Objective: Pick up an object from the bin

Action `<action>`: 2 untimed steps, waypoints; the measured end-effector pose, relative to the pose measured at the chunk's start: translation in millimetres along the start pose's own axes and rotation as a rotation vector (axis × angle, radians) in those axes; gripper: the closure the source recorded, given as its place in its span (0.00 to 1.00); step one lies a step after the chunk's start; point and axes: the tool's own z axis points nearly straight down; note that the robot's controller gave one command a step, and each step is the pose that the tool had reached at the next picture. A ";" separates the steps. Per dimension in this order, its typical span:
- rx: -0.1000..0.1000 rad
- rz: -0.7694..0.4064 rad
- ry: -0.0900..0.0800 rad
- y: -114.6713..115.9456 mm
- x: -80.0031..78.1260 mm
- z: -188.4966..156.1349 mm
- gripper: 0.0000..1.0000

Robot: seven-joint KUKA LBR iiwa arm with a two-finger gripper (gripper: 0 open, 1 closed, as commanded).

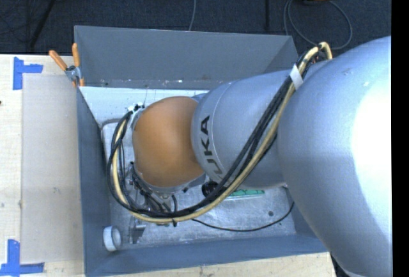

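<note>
Grey metal is walling in a tight workspace: the bin [89,205] is holding the arm [332,160] deep inside it, with the orange cover [163,141] on the wrist hanging over the floor and the pincer [137,226] pointing down beneath it, near the bin's left wall. Whether the pincer is standing wide or narrow I cannot tell, since the wrist and the looping cables [118,167] are masking it.

A small white round piece [112,238], cap-like, is lying in the near left corner of the floor, just beside the pincer and a little toward the corner from it; nothing is showing as gripped. A green flat thing [246,192] is peeking out from under the arm, well apart to the right.

The main risk, as I am judging it, is coming from that corner: a descent slightly off could be nudging the white piece against the wall or be closing on nothing. The slack cables are also hanging low enough to be dragging over loose items or snagging as the wrist is turning.
</note>
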 end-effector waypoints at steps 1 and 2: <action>-0.005 0.066 -0.004 -62.8 -51.2 59.5 0.00; -0.001 0.107 -0.012 -114.6 -106.4 51.8 0.00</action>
